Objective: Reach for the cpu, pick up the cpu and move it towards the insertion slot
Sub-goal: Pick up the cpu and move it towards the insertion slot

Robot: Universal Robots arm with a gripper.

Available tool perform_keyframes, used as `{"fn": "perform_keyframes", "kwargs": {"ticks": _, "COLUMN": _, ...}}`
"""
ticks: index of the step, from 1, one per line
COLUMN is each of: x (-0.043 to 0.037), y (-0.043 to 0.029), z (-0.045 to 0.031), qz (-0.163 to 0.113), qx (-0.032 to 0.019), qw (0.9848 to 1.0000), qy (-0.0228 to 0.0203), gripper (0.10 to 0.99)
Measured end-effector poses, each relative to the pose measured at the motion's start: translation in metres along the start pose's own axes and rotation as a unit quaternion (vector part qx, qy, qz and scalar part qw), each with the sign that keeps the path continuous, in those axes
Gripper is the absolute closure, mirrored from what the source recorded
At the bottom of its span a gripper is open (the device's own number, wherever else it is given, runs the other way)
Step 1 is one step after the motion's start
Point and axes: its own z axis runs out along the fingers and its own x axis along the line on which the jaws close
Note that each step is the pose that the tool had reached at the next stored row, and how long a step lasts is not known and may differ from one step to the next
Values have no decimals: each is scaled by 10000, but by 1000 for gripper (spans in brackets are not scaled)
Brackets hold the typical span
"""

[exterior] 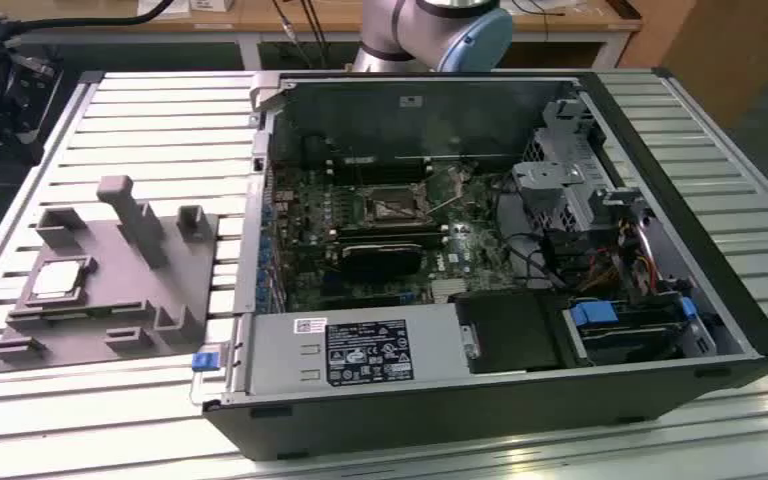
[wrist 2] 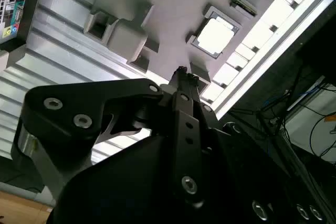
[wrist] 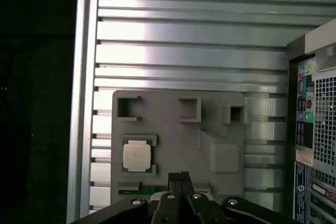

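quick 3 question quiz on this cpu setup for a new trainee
1. True or false: the cpu lies in the grey tray.
2. The insertion slot is: A) inside the open computer case; B) on the tray; C) in the gripper.
3. In the first wrist view, what is the gripper holding?

Key: 1 true. 2 A. 3 nothing; it is shut and empty, and the cpu lies apart from it in the tray.
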Motion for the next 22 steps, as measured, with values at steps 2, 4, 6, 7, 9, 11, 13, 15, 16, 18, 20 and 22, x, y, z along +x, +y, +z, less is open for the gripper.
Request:
{"fn": "perform_keyframes", "kwargs": {"ticks": 2, "x": 0, "y": 0, "z": 0, "qz": 0, "qx": 0, "qw": 10000, "qy": 0, "gripper": 980}}
{"fn": "perform_keyframes", "kwargs": {"ticks": 4, "x": 0, "y": 0, "z": 0, "qz": 0, "qx": 0, "qw": 10000, "qy": 0, "gripper": 980}}
{"fn": "perform_keyframes", "kwargs": {"ticks": 6, "x": 3, "y": 0, "z": -1, "qz": 0, "qx": 1, "qw": 10000, "qy": 1, "gripper": 980}}
{"fn": "perform_keyframes", "kwargs": {"ticks": 7, "x": 3, "y": 0, "z": -1, "qz": -1, "qx": 1, "qw": 10000, "qy": 1, "gripper": 980}}
{"fn": "perform_keyframes", "kwargs": {"ticks": 9, "x": 7, "y": 0, "z": 0, "qz": 0, "qx": 0, "qw": 10000, "qy": 0, "gripper": 980}}
{"fn": "perform_keyframes", "kwargs": {"ticks": 11, "x": 11, "y": 0, "z": 0, "qz": 0, "qx": 0, "qw": 10000, "qy": 0, "gripper": 980}}
{"fn": "perform_keyframes", "kwargs": {"ticks": 13, "x": 13, "y": 0, "z": 1, "qz": 0, "qx": 0, "qw": 10000, "qy": 0, "gripper": 980}}
{"fn": "perform_keyframes", "kwargs": {"ticks": 15, "x": 17, "y": 0, "z": 13, "qz": 0, "qx": -1, "qw": 10000, "qy": -1, "gripper": 980}}
{"fn": "perform_keyframes", "kwargs": {"ticks": 16, "x": 21, "y": 0, "z": 23, "qz": 0, "qx": 0, "qw": 10000, "qy": 0, "gripper": 980}}
{"fn": "perform_keyframes", "kwargs": {"ticks": 18, "x": 31, "y": -2, "z": 51, "qz": 0, "qx": 0, "qw": 10000, "qy": 0, "gripper": 980}}
{"fn": "perform_keyframes", "kwargs": {"ticks": 20, "x": 42, "y": -4, "z": 83, "qz": 0, "qx": 0, "qw": 10000, "qy": 0, "gripper": 980}}
{"fn": "perform_keyframes", "kwargs": {"ticks": 22, "x": 51, "y": -7, "z": 113, "qz": 0, "qx": 0, "qw": 10000, "qy": 0, "gripper": 980}}
